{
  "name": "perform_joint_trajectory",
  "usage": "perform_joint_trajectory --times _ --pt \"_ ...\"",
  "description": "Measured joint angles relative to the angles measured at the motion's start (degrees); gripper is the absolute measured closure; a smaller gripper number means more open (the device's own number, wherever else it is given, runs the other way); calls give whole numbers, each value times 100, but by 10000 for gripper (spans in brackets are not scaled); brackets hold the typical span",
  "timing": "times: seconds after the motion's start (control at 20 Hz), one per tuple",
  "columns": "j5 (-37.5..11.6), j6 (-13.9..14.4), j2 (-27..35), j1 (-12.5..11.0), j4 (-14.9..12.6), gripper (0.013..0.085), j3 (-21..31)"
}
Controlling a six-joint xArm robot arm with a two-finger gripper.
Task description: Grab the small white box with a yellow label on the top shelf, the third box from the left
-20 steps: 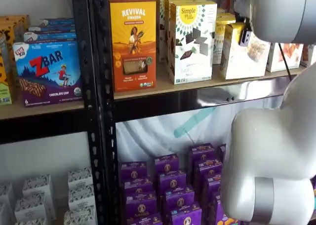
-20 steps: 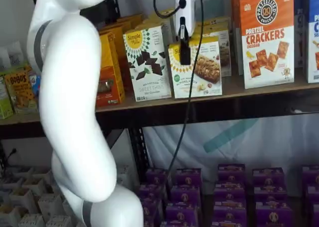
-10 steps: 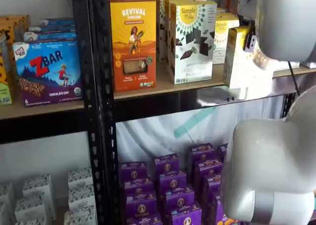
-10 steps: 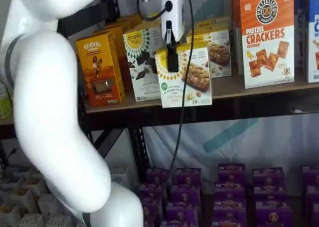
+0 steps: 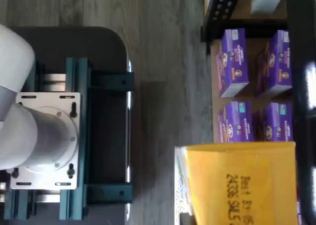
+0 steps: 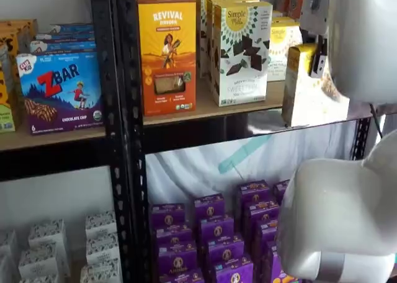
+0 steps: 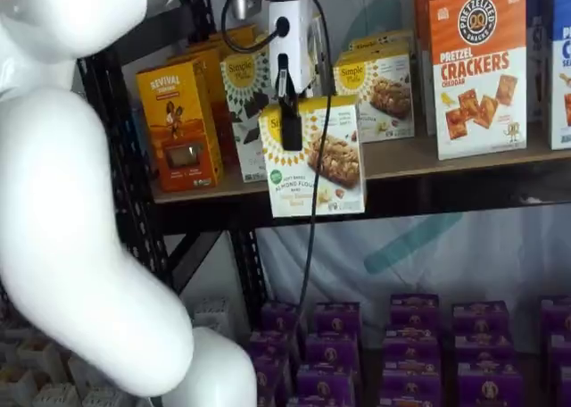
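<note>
One short squarish white carton with yellow sunburst label [image 7: 311, 155] hung in front of the tan wooden top shelf [image 7: 464, 153], clear of its edge, black-fingered gripper [image 7: 290, 112] clamped over its top, apparently for withdrawal.

Readable print:
- Orange box [image 6: 167, 53]: "REVIVAL".
- Tall white box [image 6: 240, 50]: "Simple Mills".
- Blue box [image 6: 60, 90]: "ZBAR", "CHOCOLATE CHIP".
- Orange-topped box [image 7: 477, 68]: "PRETZEL CRACKERS".
- Small white box [image 7: 312, 157]: "ALMOND FLOUR"; its yellow top in the wrist view [image 5: 242, 185]: "Best By", "24336".
</note>
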Motion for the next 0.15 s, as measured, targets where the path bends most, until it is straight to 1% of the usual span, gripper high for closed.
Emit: perform_joint_trajectory --times 0.15 --pt "69 8 -113 3 16 690 103"
